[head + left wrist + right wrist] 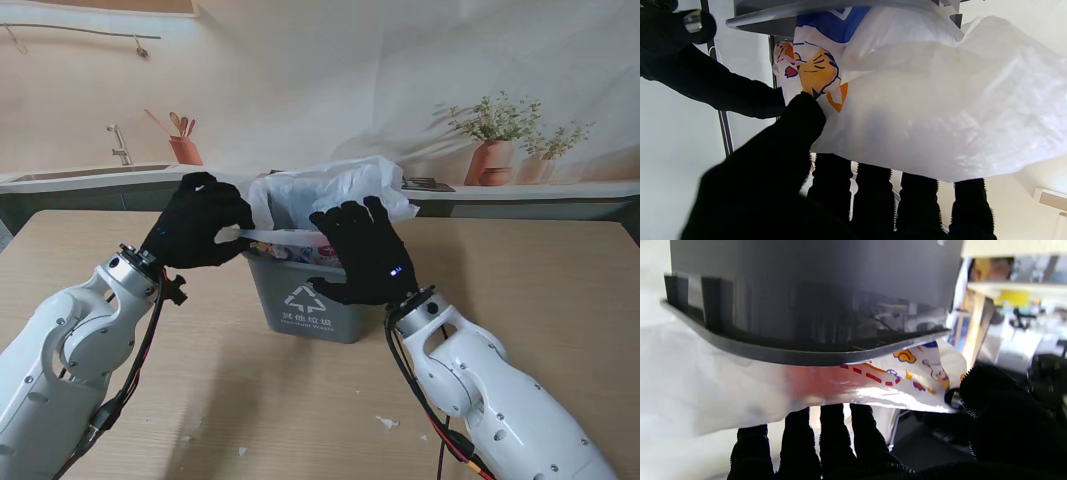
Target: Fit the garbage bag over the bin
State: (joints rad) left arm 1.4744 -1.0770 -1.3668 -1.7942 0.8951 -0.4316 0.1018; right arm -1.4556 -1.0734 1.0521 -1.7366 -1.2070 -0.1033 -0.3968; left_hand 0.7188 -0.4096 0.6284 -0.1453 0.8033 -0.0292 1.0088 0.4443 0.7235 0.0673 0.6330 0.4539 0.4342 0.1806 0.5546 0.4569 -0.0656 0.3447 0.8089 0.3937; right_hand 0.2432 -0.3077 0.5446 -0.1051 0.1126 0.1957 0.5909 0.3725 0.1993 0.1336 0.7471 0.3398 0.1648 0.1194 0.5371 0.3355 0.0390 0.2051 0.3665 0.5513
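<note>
Thin white plastic, that's what this job comes down to: the bag (330, 195) looks nearly weightless, limp and slick, the sort of film that slides out of a pinch and tears if yanked against a hard edge. It sits inside the grey bin (305, 300) in the middle of the surface (560, 290), its mouth standing up loose over the far rim and a printed strip stretched across the near rim.

The left hand (200, 222) is pinching that near edge between thumb and fingers, at the bin's left corner; from its wrist view the thumb (796, 123) presses on the printed film. The right hand (362, 252) has its fingers spread upright at the near right of the rim; its wrist view shows the thumb (993, 400) at the bag's edge and the fingers behind the film, but it's still open, so I'd judge it doesn't hold the bag yet.

The hem is the place to grip, close to each corner, with the pull going outward and down over the lip. The rim is stiff and its corners could snag the film.

Nothing else crowds the bin. A few white scraps (386, 422) lie on the surface nearer to me, well apart from it. Potted plants (495, 135) and a sink (95, 172) stand on the counter behind, out of the way.
</note>
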